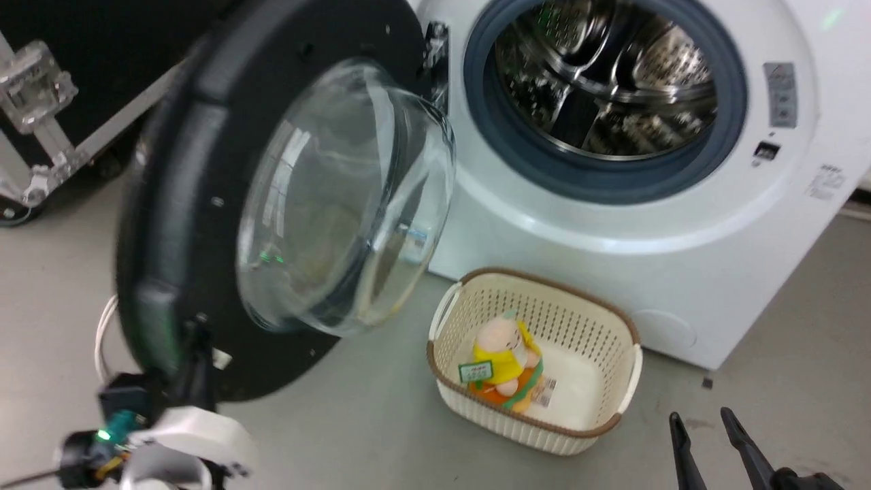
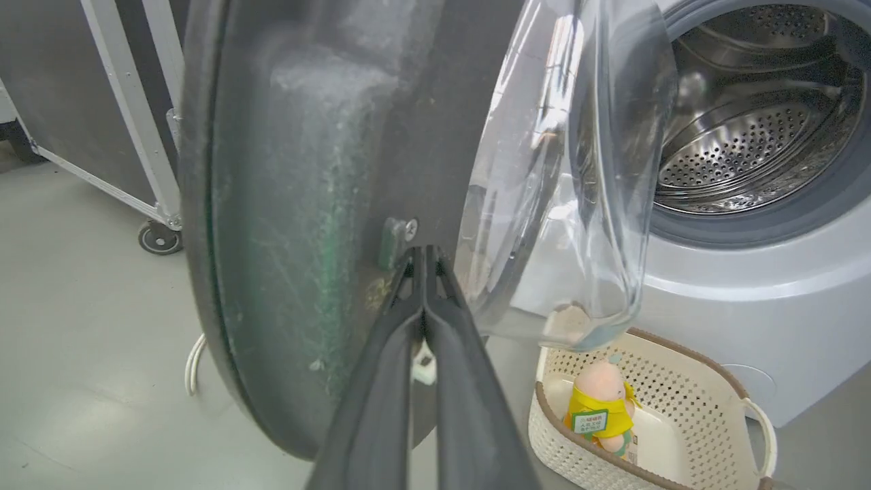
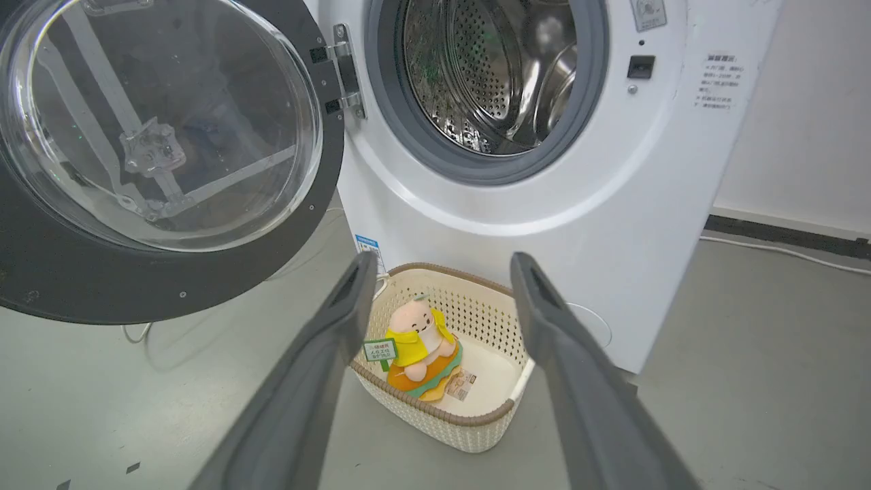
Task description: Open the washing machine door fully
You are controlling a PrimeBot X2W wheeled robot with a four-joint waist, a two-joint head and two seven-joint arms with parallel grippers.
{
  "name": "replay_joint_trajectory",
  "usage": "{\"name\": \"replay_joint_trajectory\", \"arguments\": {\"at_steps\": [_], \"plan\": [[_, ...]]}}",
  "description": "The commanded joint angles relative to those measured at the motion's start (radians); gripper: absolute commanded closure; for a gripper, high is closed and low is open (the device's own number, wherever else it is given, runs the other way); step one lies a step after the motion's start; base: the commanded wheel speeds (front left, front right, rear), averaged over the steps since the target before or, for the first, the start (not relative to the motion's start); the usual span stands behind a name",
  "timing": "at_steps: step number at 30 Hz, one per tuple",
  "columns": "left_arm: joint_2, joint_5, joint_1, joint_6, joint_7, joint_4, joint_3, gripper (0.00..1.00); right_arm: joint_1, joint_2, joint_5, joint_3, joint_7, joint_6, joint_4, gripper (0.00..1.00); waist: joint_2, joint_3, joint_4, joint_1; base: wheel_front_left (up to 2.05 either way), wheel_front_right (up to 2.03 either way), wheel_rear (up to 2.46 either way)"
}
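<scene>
Head view: washing machine door (image 1: pixel 170 224) stands open, to the left of the white machine (image 1: pixel 612 272), w/ its glass bowl bulging right twd the drum mouth (image 1: pixel 605 82). Left hand (image 1: pixel 196 340) is at lower left, dark fingers up against the door's lower near edge. Right hand (image 1: pixel 704 422) is low right, fingers apart, nothing btwn them, well apart from the door. Cream basket (image 1: pixel 544 435) sits on the floor just in front of the machine, plush toy (image 1: pixel 503 354) inside.

Left wrist view: fingers pressed together, tips touching the door's black inner face, just beside a small screw fitting. Glass bowl to the right, basket below it.

Right wrist view: fingers spread wide, basket + toy seen btwn them. Door at left, hung on metal hinge (image 3: pixel 346 68) at the machine's left side; drum mouth uncovered.
</scene>
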Motion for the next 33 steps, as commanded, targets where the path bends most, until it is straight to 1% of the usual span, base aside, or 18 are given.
{"name": "replay_joint_trajectory", "arguments": {"at_steps": [1, 6, 13, 19, 22, 28, 33], "plan": [[0.019, -0.011, -0.034, 0.007, -0.004, 0.013, 0.022, 1.00, -0.023, 0.003, -0.014, 0.004, -0.004, 0.001, -0.005, 0.00, 0.0000, 0.049, 0.012, 0.0000, 0.00, 0.00, 0.00], [0.067, -0.040, -0.109, -0.007, -0.012, 0.074, 0.068, 1.00, -0.050, 0.003, -0.057, 0.005, -0.004, 0.001, -0.009, 0.00, 0.0000, 0.127, 0.003, 0.0000, 0.00, 0.00, 0.00], [0.146, -0.077, -0.235, -0.028, 0.004, 0.216, 0.123, 1.00, -0.088, 0.003, -0.106, -0.008, -0.004, 0.001, -0.020, 0.00, 0.0000, 0.220, -0.025, 0.0000, 0.00, 0.00, 0.00], [0.222, -0.107, -0.343, -0.050, -0.014, 0.355, 0.171, 1.00, -0.104, 0.003, -0.136, -0.009, 0.002, 0.001, -0.034, 0.00, 0.0000, 0.268, -0.046, 0.0000, 0.00, 0.00, 0.00], [0.248, -0.117, -0.393, -0.062, -0.029, 0.422, 0.182, 1.00, -0.113, 0.001, -0.146, -0.013, 0.008, 0.001, -0.043, 0.00, 0.0000, 0.288, -0.053, 0.0000, 0.00, 0.00, 0.00], [0.258, -0.117, -0.479, -0.079, -0.061, 0.536, 0.171, 1.00, -0.121, -0.001, -0.154, -0.024, 0.017, 0.001, -0.058, 0.00, 0.0000, 0.308, -0.056, 0.0000, 0.00, 0.00, 0.00], [0.249, -0.085, -0.482, -0.089, -0.096, 0.563, 0.142, 1.00, -0.124, 0.000, -0.148, -0.025, 0.014, 0.001, -0.046, 0.00, 0.0000, 0.266, -0.068, 0.0000, 0.00, 0.00, 0.00]]}}
